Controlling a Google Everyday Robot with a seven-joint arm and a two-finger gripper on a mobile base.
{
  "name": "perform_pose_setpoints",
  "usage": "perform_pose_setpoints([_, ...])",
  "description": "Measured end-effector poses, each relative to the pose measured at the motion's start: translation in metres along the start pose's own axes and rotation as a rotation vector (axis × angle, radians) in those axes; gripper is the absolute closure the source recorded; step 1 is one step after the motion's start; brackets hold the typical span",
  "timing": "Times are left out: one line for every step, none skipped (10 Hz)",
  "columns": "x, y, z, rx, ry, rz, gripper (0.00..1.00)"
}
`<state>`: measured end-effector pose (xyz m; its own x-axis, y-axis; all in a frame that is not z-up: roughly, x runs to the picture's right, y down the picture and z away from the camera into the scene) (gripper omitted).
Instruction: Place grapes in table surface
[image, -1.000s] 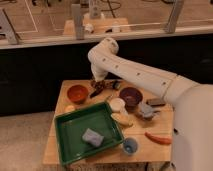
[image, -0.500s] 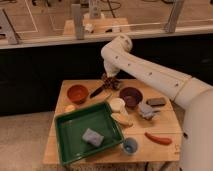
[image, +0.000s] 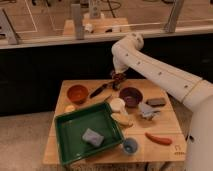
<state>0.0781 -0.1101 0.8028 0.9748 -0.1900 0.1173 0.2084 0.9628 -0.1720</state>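
My gripper (image: 118, 76) hangs from the white arm over the far middle of the light wooden table surface (image: 165, 122). It is shut on the grapes (image: 118, 80), a small dark purple-red cluster held well above the tabletop. The grapes hang behind the purple bowl (image: 131, 96) and to the right of a dark utensil (image: 99, 91).
An orange bowl (image: 77, 93) stands at the far left. A green tray (image: 75, 122) with a grey piece (image: 92, 136) fills the front left. A white cup (image: 117, 104), a yellow piece (image: 121, 119), grey items (image: 148, 110), an orange-red carrot (image: 159, 138) and a blue cup (image: 130, 146) lie to the right.
My gripper has moved right with the grapes in it. Nothing else on the table has moved.
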Motion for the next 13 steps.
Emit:
perform_pose_setpoints([0.002, 0.0, 0.0, 0.0, 0.002, 0.002, 1.0])
perform_pose_setpoints([0.004, 0.001, 0.0, 0.0, 0.003, 0.004, 1.0])
perform_pose_setpoints([0.002, 0.0, 0.0, 0.0, 0.002, 0.002, 1.0])
perform_pose_setpoints([0.0, 0.0, 0.0, 0.0, 0.001, 0.0, 1.0])
perform_pose_setpoints([0.002, 0.001, 0.001, -0.001, 0.003, 0.001, 1.0])
perform_pose_setpoints([0.009, -0.001, 0.002, 0.002, 0.026, 0.003, 1.0])
perform_pose_setpoints([0.015, -0.006, 0.005, 0.004, 0.048, 0.004, 1.0])
perform_pose_setpoints([0.025, -0.013, 0.01, 0.007, 0.074, 0.018, 1.0])
perform_pose_setpoints([0.036, -0.015, 0.014, 0.007, 0.082, 0.04, 1.0])
perform_pose_setpoints([0.056, -0.015, 0.017, 0.009, 0.093, 0.073, 1.0])
perform_pose_setpoints([0.079, -0.015, 0.021, 0.011, 0.096, 0.104, 1.0])
perform_pose_setpoints([0.103, -0.014, 0.024, 0.015, 0.095, 0.138, 1.0])
perform_pose_setpoints([0.132, -0.01, 0.026, 0.021, 0.096, 0.182, 1.0])
